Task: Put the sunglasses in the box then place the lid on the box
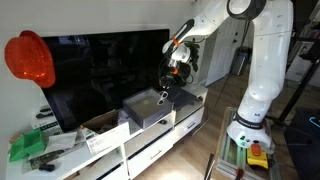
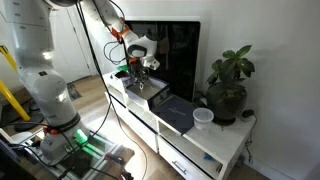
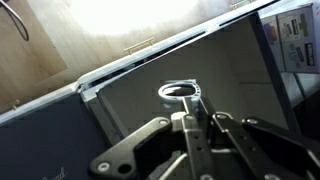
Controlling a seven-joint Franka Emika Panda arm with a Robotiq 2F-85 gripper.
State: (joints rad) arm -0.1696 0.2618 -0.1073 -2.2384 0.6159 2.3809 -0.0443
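The sunglasses (image 3: 180,92) are pinched in my gripper (image 3: 190,120). In the wrist view one round lens rim pokes out just past the fingertips, and the rest of the frame is hidden behind the fingers. The jaws are drawn in almost all the way on the frame, with no gap I can see between them. In an exterior view the glasses show as a small pale shape hanging under the tool, clear of everything below.

Directly beneath the tool is the box (image 3: 240,80). It is open, its grey floor fills most of the wrist view, and its pale rim runs across just ahead of the fingertips. The glasses are above the box, not resting in it.

The lid (image 3: 40,150) lies flat just beside the box with its edge against the box wall. It is off to one side of the tool and lower than the fingertips. In an exterior view it is the dark square next to the box, on the side away from the arm's base.

Further out, box and lid sit on a long white cabinet (image 2: 200,150). Beyond the lid, well away from the tool, stand a white cup (image 2: 203,118) and a potted plant (image 2: 230,85). A black TV screen (image 2: 175,60) stands close behind the gripper. At the cabinet's far end, well apart from the tool, a green tray sits below a red helmet-like thing (image 1: 30,58).
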